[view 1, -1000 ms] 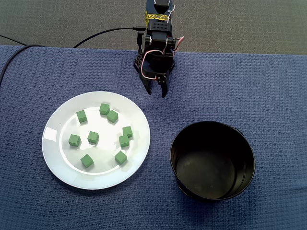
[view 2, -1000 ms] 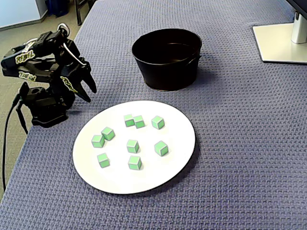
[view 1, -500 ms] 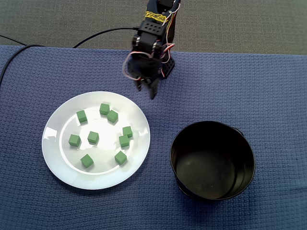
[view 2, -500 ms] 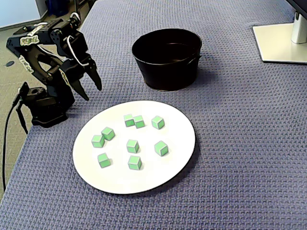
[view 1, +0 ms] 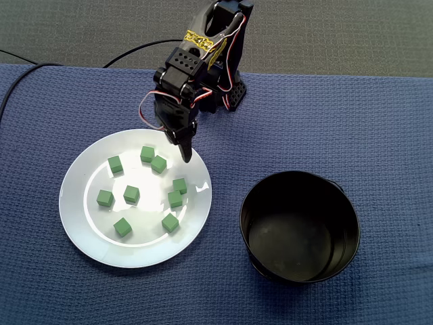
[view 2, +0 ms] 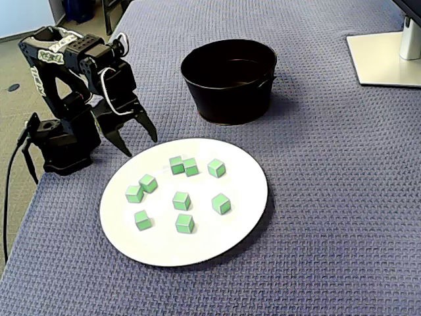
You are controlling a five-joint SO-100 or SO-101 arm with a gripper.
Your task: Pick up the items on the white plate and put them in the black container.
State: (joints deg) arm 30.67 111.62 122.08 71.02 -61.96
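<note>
The gripper [view 1: 180, 145] has swung from the cloth to the white plate's [view 1: 84, 230] far rim in a fixed view, pointing down beside nine green cubes [view 1: 131, 194] that lie at mixed angles. The black container [view 1: 298, 237] stands to the right. In a fixed view, its fingers [view 2: 151, 133] are spread apart and empty.

The table was covered by a blue waffle-weave cloth [view 1: 379, 122], seen in both fixed views, and grey carpet [view 1: 338, 30] was shown beyond its far edge in a fixed view. In a fixed view, 1 pale flat stand base [view 2: 385, 59] was set on the cloth at the upper right. Everything was lit evenly, and only soft shadows were cast.
</note>
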